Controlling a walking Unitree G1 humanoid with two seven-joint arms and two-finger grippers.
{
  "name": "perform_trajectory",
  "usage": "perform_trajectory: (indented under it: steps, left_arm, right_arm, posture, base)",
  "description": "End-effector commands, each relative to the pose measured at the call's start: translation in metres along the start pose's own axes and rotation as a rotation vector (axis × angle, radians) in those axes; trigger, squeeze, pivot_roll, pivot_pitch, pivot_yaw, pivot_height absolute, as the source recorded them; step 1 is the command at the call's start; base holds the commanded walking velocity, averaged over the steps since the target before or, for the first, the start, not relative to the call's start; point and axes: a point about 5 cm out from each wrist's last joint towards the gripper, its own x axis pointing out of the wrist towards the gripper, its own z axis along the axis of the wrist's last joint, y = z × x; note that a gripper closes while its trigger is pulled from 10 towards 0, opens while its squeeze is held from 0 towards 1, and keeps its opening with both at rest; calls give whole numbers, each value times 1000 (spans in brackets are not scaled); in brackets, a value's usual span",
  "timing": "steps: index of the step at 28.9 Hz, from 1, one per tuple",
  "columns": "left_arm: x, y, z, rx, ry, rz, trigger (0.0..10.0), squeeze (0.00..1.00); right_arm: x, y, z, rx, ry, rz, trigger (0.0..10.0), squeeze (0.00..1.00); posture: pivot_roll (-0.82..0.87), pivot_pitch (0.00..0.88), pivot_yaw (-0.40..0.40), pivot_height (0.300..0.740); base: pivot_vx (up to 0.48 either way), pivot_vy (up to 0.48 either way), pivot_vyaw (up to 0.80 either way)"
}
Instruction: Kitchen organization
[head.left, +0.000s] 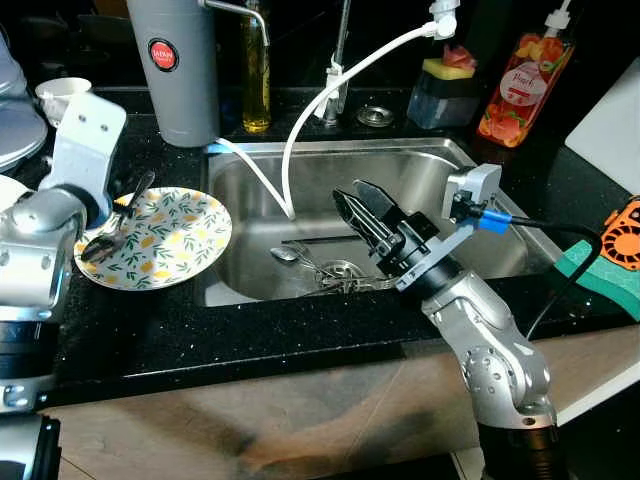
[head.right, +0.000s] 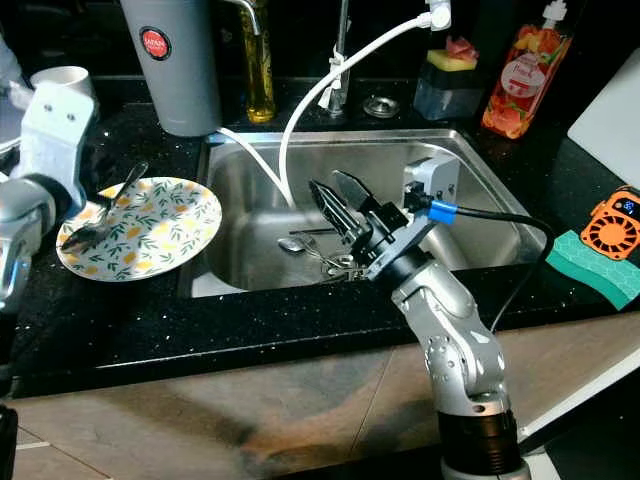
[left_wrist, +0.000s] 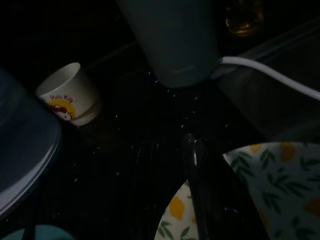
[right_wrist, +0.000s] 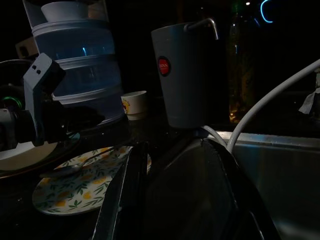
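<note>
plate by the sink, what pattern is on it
The plate is white with yellow lemons and green leaves, clearest in the left eye view.

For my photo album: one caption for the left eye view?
Robot's right gripper hovers open over the sink; plate beside.

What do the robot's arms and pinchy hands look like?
Both arms are shiny silver metal made of rounded, jointed segments. The right arm ends in the right gripper, with two long, black, pointed fingers. A silver camera block with a blue plug sits on its wrist, and a black cable trails from it. The left arm carries a white boxy block with small holes at its wrist, and its left gripper is black too.
</note>
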Motion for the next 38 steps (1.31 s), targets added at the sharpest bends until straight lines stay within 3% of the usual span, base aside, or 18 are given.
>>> perform_trajectory:
  steps: [1,4,7,10,14,21,22,23,27,29,31,33,36,38]
  left_arm:
    - [1,-1,-5,-25,43,-24,10000,0]
    - [3,-3,-15,-118,112,-60,10000,0]
    - [3,-4,-22,-155,145,-69,10000,0]
    - [3,-6,-41,-243,220,-86,10000,0]
    - [3,-9,-52,-290,264,-79,10000,0]
    - [2,-24,-86,-419,389,-137,10000,0]
    - [1,-26,-92,-411,411,-126,4588,0]
    - [1,-26,-95,-400,424,-115,235,0]
    - [2,-26,-94,-342,414,-79,0,0]
    - [4,-23,-89,-266,390,-39,0,0]
    - [8,-22,-73,-168,314,10,0,0]
    - [12,-23,-57,-124,242,29,0,0]
    - [16,-27,-41,-148,163,17,0,0]
    - [21,-47,7,-278,-77,-91,0,0]
  right_arm:
    - [-1,-1,-1,0,9,-5,10000,0]
    - [-1,-1,-2,0,8,-6,10000,0]
    - [-1,-1,-2,-1,7,-7,10000,0]
    - [-2,-1,-2,-3,8,-10,10000,0]
    - [-2,-1,-1,-3,10,-7,10000,0]
    - [0,0,-2,-3,13,-3,10000,0]
    - [0,-1,-2,-3,13,-3,10000,0]
    - [0,-1,-2,-3,12,-3,10000,0]
    - [-1,-2,0,-5,10,-8,10000,0]
    - [-1,-3,0,-7,10,-11,10000,0]
    - [-1,-3,0,-8,10,-13,10000,0]
    - [-1,-4,1,-9,9,-14,10000,0]
    - [-1,-4,1,-9,8,-16,10000,0]
    - [-1,-4,1,-8,6,-17,10000,0]
  posture:
    - [121,36,-33,740]
    - [118,31,-29,740]
    - [115,30,-27,740]
    - [114,30,-30,740]
    - [114,33,-33,740]
    - [117,39,-37,740]
    - [114,41,-38,740]
    - [114,41,-38,740]
    - [108,43,-40,740]
    - [105,42,-41,740]
    - [101,41,-41,740]
    - [100,39,-40,740]
    - [99,38,-41,740]
    - [101,39,-43,740]
  base:
    - [0,0,0]
    - [0,0,0]
    - [0,0,0]
    - [0,0,0]
    - [0,0,0]
    - [0,0,0]
    - [0,0,0]
    - [0,0,0]
    - [0,0,0]
    - [0,0,0]
    - [0,0,0]
    - [0,0,0]
    - [0,0,0]
    - [0,0,0]
